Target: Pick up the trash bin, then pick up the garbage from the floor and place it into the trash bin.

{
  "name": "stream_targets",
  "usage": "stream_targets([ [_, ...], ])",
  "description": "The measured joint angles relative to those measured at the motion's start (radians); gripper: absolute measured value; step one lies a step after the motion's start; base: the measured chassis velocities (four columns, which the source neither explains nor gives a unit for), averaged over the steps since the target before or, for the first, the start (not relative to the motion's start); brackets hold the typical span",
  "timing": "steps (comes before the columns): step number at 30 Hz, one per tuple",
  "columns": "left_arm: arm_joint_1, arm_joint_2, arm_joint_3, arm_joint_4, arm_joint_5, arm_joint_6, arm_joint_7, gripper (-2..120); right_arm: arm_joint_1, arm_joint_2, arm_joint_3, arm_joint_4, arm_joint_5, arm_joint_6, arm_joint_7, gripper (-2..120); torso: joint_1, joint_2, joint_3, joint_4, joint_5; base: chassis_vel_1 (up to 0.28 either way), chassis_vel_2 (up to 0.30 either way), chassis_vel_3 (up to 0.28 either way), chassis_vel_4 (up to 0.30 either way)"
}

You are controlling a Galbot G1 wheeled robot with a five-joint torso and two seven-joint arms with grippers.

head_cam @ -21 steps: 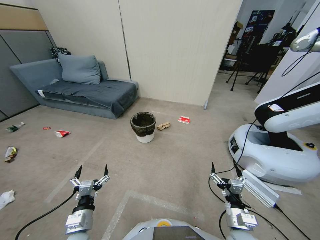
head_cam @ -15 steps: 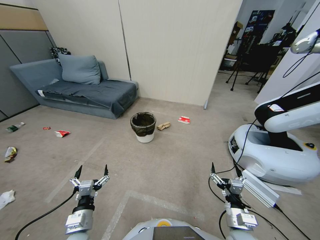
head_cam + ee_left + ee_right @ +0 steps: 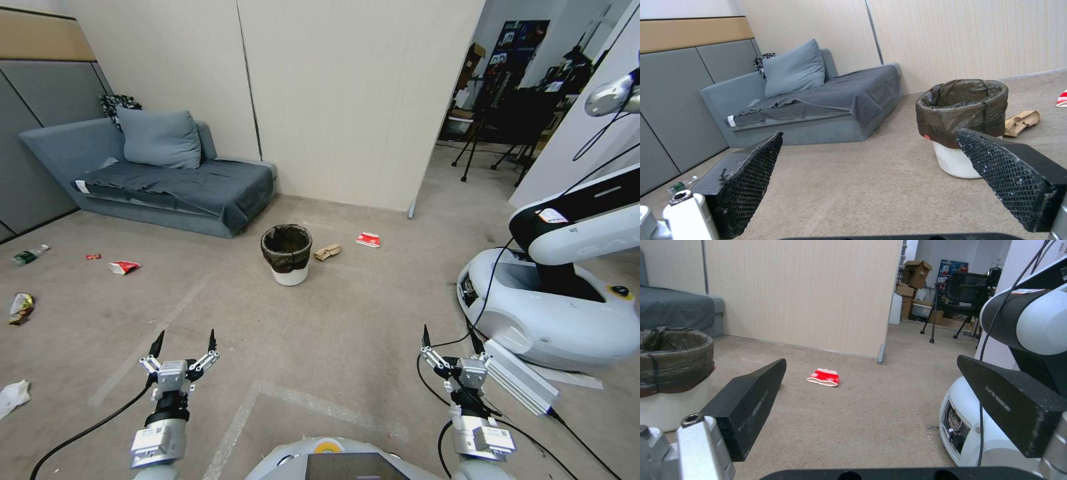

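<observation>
A beige carpeted floor is stretching out to a grey sofa and a panelled wall, and the trash bin is standing upright in the open just in front of the sofa's end, with crumpled brown paper and a red-and-white carton lying just beyond the bin and more garbage scattered well off to the bin's left. The left tool and right tool are pointing forward, held level well above the floor, well short of the bin, both released with jaws spread and carrying nothing. The risk I am seeing is the light bin tipping or sliding if a jaw catches its loose bag liner instead of the rim, and the second white robot to the bin's right is crowding the right arm's reach.
</observation>
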Motion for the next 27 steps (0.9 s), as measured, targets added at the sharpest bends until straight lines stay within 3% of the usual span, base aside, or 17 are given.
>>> stream_targets([
  [3, -0.001, 0.0, 0.001, -0.001, 0.0, 0.005, 0.0, 100, 0.0, 0.003, 0.005, 0.002, 0.0, -0.007, -0.005, 100, 0.0, 0.0, 0.0, 0.0001, 0.0, 0.0, 0.0, 0.0, 0.0],
  [6, -0.011, 0.0, 0.008, -0.02, -0.01, 0.055, 0.007, 100, -0.006, 0.032, 0.052, 0.039, 0.018, -0.074, -0.049, 100, 0.0, 0.0, 0.0, 0.0002, 0.0001, 0.0, 0.0, 0.0, 0.0],
  [8, -0.027, -0.001, 0.02, -0.05, -0.025, 0.128, 0.019, 100, -0.015, 0.078, 0.122, 0.093, 0.046, -0.174, -0.117, 100, 0.0, 0.0, 0.0, -0.0001, -0.0001, 0.0, 0.0, 0.0, 0.0],
  [11, -0.031, -0.001, 0.023, -0.058, -0.029, 0.147, 0.022, 100, -0.017, 0.085, 0.134, 0.103, 0.051, -0.192, -0.129, 100, 0.0, 0.0, 0.0, -0.0004, -0.0002, 0.0, 0.0, 0.0, 0.0],
  [12, -0.048, -0.001, 0.037, -0.091, -0.048, 0.23, 0.036, 100, -0.02, 0.098, 0.154, 0.119, 0.061, -0.223, -0.151, 100, 0.0, 0.0, 0.0, -0.0001, 0.0002, 0.0, 0.0, 0.0, 0.0],
  [14, -0.055, -0.002, 0.043, -0.105, -0.055, 0.266, 0.041, 100, -0.02, 0.099, 0.155, 0.12, 0.061, -0.225, -0.152, 100, 0.0, 0.0, 0.0, 0.0003, 0.0, 0.0, 0.0, 0.0, 0.0],
  [16, -0.074, -0.002, 0.057, -0.139, -0.073, 0.346, 0.055, 100, -0.02, 0.1, 0.156, 0.12, 0.062, -0.226, -0.153, 100, 0.0, 0.0, 0.0, 0.0, 0.0001, 0.0, 0.0, 0.0, 0.0],
  [17, -0.074, -0.002, 0.057, -0.139, -0.073, 0.346, 0.055, 100, -0.02, 0.1, 0.156, 0.12, 0.062, -0.226, -0.153, 100, 0.0, 0.0, 0.0, 0.0, 0.0001, 0.0, 0.0, 0.0, 0.0],
  [19, -0.093, -0.003, 0.071, -0.174, -0.092, 0.436, 0.069, 100, -0.02, 0.1, 0.155, 0.121, 0.063, -0.232, -0.156, 100, 0.0, 0.0, 0.0, 0.0001, 0.0001, 0.0, 0.0, 0.0, 0.0],
  [22, -0.103, -0.003, 0.101, -0.194, -0.088, 0.484, 0.095, 100, -0.02, 0.1, 0.141, 0.121, 0.065, -0.248, -0.163, 100, 0.0, 0.0, 0.0, -0.0002, 0.0, 0.0, 0.0, 0.0, 0.0],
  [27, -0.102, -0.002, 0.109, -0.197, -0.08, 0.49, 0.106, 100, -0.02, 0.099, 0.135, 0.12, 0.066, -0.254, -0.165, 100, 0.0, 0.0, 0.0, 0.0001, 0.0, 0.0, 0.0, 0.0, 0.0],
])
